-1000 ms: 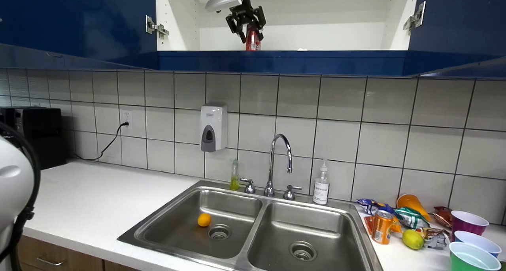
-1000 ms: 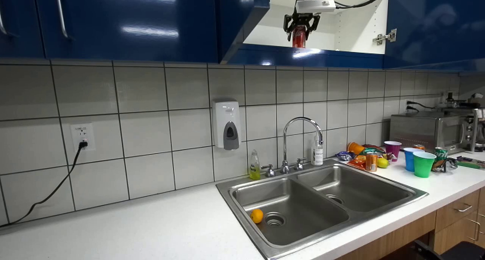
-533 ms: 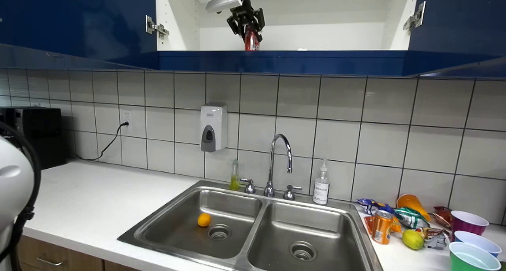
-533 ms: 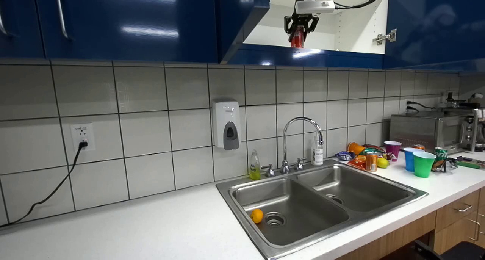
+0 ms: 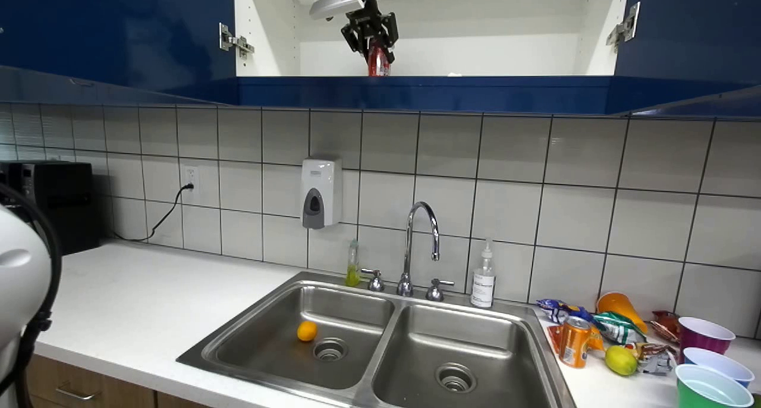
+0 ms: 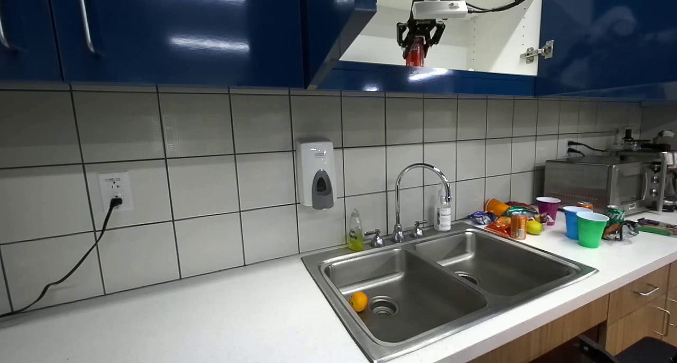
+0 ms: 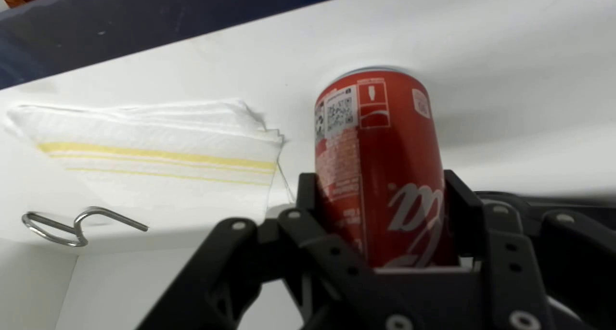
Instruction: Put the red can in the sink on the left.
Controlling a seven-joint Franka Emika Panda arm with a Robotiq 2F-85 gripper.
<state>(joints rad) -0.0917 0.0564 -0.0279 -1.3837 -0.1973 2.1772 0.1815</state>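
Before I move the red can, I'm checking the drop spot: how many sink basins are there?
2: the left basin, holding an orange fruit, and the right basin beside it. Both exterior views show both; none seems hidden.

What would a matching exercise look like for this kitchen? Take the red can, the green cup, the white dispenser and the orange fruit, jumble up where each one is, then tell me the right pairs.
Things
1. red can
2. green cup
3. white dispenser
4. orange fruit

Places
A. upright on the counter
B. in the sink on the left in both exterior views, beside its drain
C. gripped by the fingers, inside the open cabinet
D. mounted on the tiled wall

Right pairs: 1-C, 2-A, 3-D, 4-B
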